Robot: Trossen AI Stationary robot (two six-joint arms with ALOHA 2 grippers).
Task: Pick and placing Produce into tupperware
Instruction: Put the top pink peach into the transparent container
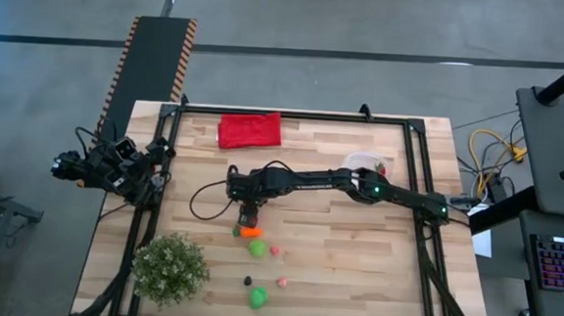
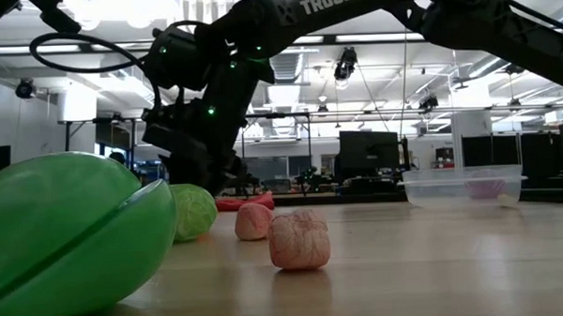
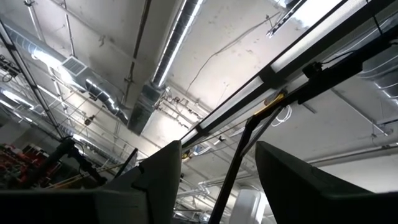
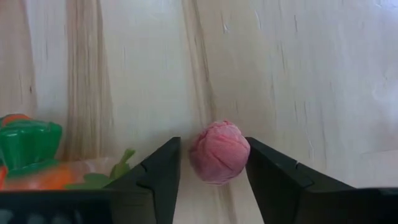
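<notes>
This was a robotics lab or industrial workshop. A bare concrete floor (image 1: pixel 320 23) lay around the wooden table (image 1: pixel 334 269). Overhead ran exposed ducts (image 3: pixel 106 93) and strip lights (image 3: pixel 177 37). Monitors (image 2: pixel 368 153) stood in the open hall behind, and a lit keyboard (image 1: pixel 560 265) sat nearby.

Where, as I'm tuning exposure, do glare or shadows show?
Low view: ceiling lamps glare. Left wrist view: the left gripper faces a bright ceiling strip light. Right wrist view: the round pink toy inside the open right gripper shades the wooden table.
</notes>
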